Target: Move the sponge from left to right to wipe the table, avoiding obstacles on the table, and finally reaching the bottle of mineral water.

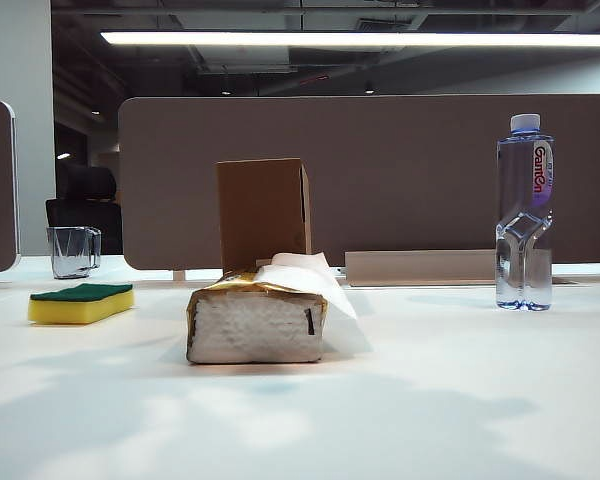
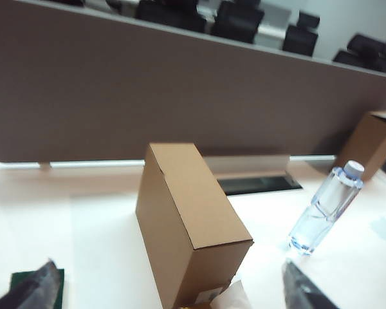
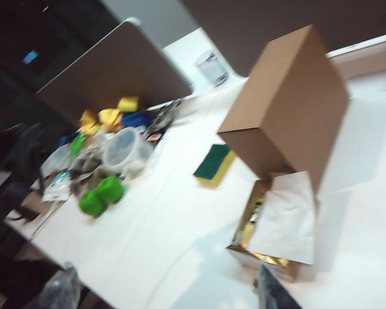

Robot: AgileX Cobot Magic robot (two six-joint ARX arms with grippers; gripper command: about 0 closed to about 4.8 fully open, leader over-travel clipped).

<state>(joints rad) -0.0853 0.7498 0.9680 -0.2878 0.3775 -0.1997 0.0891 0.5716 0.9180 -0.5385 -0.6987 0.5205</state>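
The yellow sponge (image 1: pixel 81 302) with its green top lies at the left of the white table (image 1: pixel 430 400), and also shows in the wrist views (image 2: pixel 20 277) (image 3: pixel 213 162). The gold tissue pack (image 1: pixel 255 325) (image 3: pixel 276 225) lies mid-table, white paper sticking out. Right behind it stands the brown cardboard box (image 1: pixel 263 212) (image 2: pixel 186 225) (image 3: pixel 289 103). The bottle of mineral water (image 1: pixel 524 215) (image 2: pixel 325 206) stands upright at the right. Neither gripper shows in the exterior view. My left gripper (image 2: pixel 170 293) hangs open above the table, facing the box. My right gripper (image 3: pixel 164 293) is open above bare table beside the tissue pack.
A clear glass cup (image 1: pixel 73 250) (image 3: pixel 212 66) stands behind the sponge. A brown partition (image 1: pixel 380 180) closes the table's far edge. A pile of containers and toys (image 3: pixel 103 161) lies beyond the sponge near the table's end. Another cardboard box (image 2: pixel 373 145) sits past the bottle.
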